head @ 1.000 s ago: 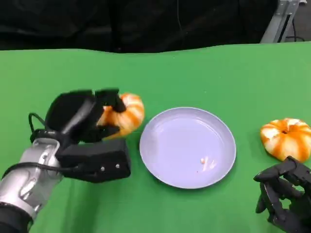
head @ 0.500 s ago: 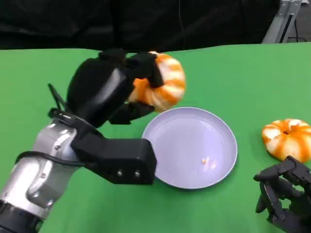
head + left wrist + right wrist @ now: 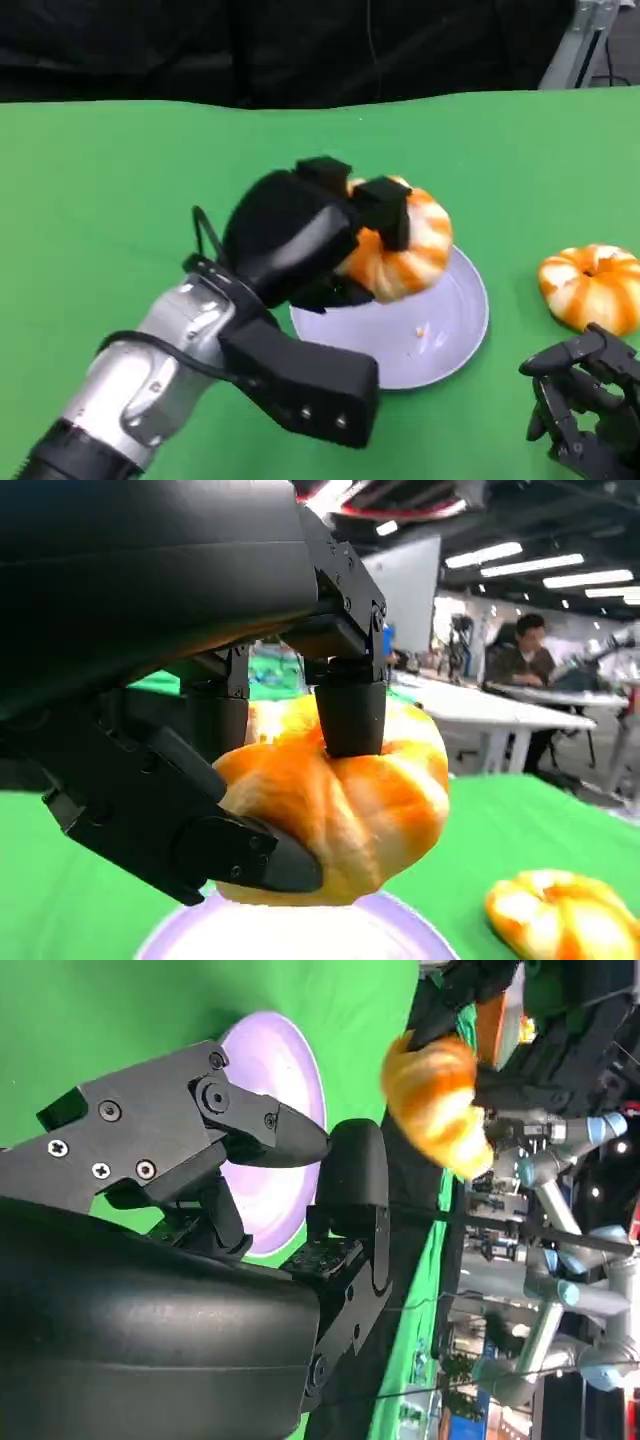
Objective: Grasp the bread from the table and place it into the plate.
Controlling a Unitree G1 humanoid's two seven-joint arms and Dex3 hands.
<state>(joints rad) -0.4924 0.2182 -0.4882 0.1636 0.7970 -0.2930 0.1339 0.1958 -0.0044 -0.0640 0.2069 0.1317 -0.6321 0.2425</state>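
Left robot hand (image 3: pixel 310 240) grips the orange-and-white swirled bread roll (image 3: pixel 405 250) above the round lilac plate (image 3: pixel 450 335); release remains

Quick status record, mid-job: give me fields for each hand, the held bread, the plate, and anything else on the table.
left hand: grips the bread, raised over the plate
bread: in the left hand, above the plate, not yet set down
plate: lavender, on the green table, a few crumbs in it
right hand: low at the table's near right, holds nothing, fingers curled
second bread: on the table, right of the plate, apart from it
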